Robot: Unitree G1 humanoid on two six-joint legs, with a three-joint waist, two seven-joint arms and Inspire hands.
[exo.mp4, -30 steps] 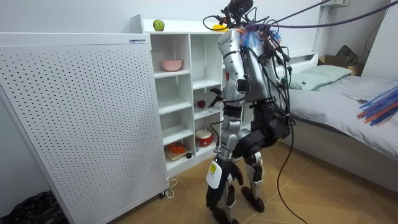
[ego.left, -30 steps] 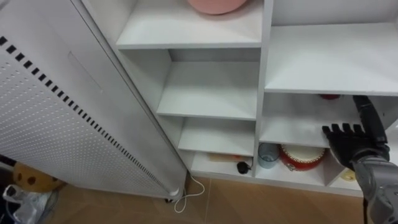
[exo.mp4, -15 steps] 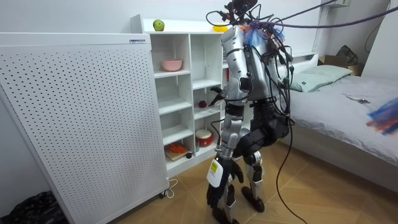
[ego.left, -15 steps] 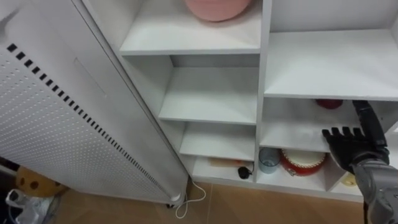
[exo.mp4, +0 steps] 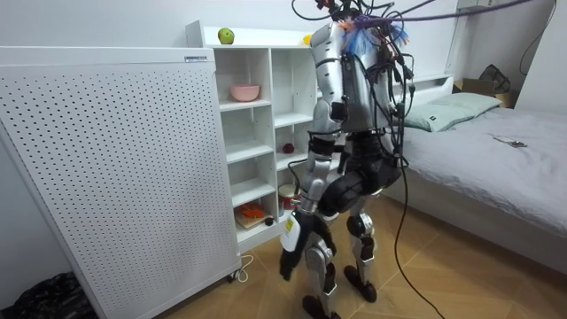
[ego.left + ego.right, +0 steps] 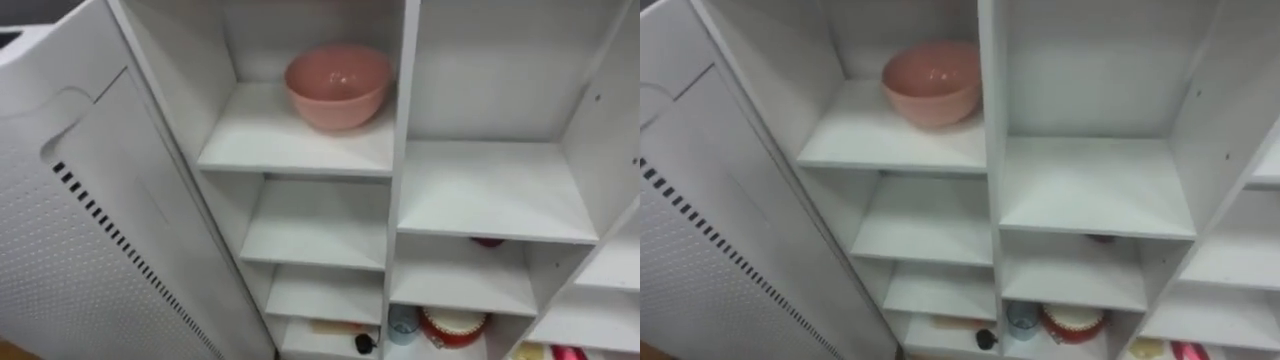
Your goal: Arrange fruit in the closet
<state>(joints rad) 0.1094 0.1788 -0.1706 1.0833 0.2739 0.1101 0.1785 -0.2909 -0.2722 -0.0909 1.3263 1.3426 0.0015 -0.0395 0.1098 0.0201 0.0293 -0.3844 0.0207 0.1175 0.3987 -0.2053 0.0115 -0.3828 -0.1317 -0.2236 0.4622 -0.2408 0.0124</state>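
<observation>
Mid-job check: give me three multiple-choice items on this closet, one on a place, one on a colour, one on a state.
1. Where does the pink bowl sit in the closet?
A. highest compartment, left column
B. lowest compartment, right column
C. on the floor

2. What colour is the apple on top of the closet?
A. red
B. green
C. purple

3. How does the pink bowl stand?
A. upside down
B. upright and empty
C. upright, full of fruit

Answers:
1. A: the eye views show it above the other left-column shelves.
2. B: the room view shows it green.
3. B: its bare inside faces up.
</observation>
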